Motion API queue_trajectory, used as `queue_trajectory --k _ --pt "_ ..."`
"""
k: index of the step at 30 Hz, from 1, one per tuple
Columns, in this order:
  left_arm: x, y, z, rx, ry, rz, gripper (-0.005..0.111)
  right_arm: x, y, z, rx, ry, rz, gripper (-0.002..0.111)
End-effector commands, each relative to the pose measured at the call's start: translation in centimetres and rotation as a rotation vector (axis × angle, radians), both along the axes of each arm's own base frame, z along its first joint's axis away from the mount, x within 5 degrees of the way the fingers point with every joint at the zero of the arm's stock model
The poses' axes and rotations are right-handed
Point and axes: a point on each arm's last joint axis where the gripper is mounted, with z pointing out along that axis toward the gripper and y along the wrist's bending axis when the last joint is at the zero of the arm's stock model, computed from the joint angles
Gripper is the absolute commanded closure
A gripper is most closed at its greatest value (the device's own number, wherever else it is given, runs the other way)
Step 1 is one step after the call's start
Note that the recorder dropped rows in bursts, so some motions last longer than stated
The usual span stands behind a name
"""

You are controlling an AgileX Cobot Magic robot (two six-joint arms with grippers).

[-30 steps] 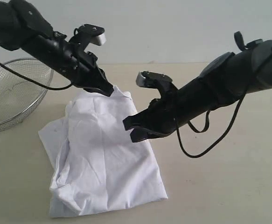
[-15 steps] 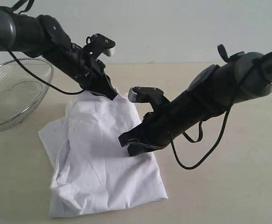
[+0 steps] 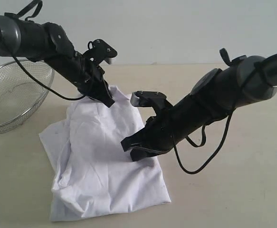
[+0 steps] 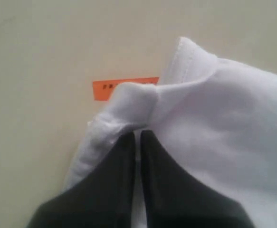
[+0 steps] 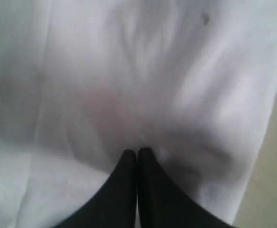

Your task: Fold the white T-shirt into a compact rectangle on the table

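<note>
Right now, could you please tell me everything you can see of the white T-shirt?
The white T-shirt is soft, wrinkled cotton-like cloth, loosely folded lengthwise into a rumpled, uneven shape on the table. Its far end is raised, pinched in the shut left gripper near the collar seam and an orange sticker on the table. The shut right gripper touches its side edge, puckering the fabric.

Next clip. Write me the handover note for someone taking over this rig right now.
Left gripper: shut on the white T-shirt at its collar edge, by the orange sticker on the table.
Right gripper: shut, tips against cloth at the shirt's right-hand edge in the exterior view; grip unclear.
Shirt: rumpled, loosely doubled over, on the table.
Done: at most a rough first fold.
Left: smooth it, fold to a compact rectangle.
</note>
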Motion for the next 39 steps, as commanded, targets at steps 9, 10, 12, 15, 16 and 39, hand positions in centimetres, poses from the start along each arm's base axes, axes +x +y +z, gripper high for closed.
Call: queue_trajectory --k 9,10,12,15,16,39 --pt "2.9 1.9 -0.5 0.034 -0.066 0.108 0.102 -0.1 -0.1 -0.3 -0.009 0.005 0.018 0.108" --pt "3.1 2.1 -0.3 0.028 -0.081 0.119 0.102 -0.1 -0.1 -0.3 -0.009 0.005 0.018 0.108" --pt "3.5 2.5 0.0 0.023 -0.1 0.132 0.102 -0.1 -0.1 -0.3 -0.012 0.002 0.017 0.108" --pt "3.9 2.9 0.5 0.015 -0.111 0.151 0.102 -0.1 -0.1 -0.3 -0.011 0.004 0.019 0.108" --pt "3.9 3.1 0.5 0.015 -0.108 0.153 0.102 -0.1 -0.1 -0.3 -0.011 0.004 0.019 0.108" --pt "1.3 0.5 4.3 -0.126 0.136 -0.031 0.102 0.1 -0.2 -0.4 -0.022 -0.013 0.01 0.108"
